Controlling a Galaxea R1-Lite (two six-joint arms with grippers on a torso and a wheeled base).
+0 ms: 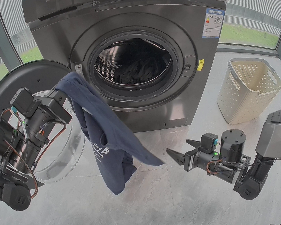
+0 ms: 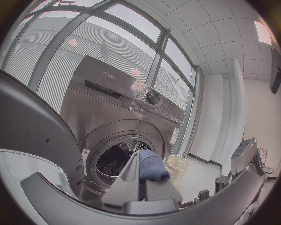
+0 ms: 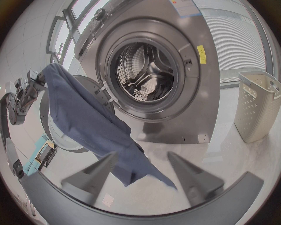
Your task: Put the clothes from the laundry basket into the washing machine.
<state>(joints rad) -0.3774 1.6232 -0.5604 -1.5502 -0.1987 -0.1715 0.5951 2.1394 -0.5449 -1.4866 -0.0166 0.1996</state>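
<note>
Left tool clenched on blue shirt, which hung below it, facing washing machine. Right tool released, beside shirt hem.

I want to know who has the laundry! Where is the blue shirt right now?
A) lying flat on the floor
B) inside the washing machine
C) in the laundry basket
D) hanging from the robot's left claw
D: the blue shirt hangs down from the left claw, which is shut on its top edge, in front of the washing machine with its door open.
</note>
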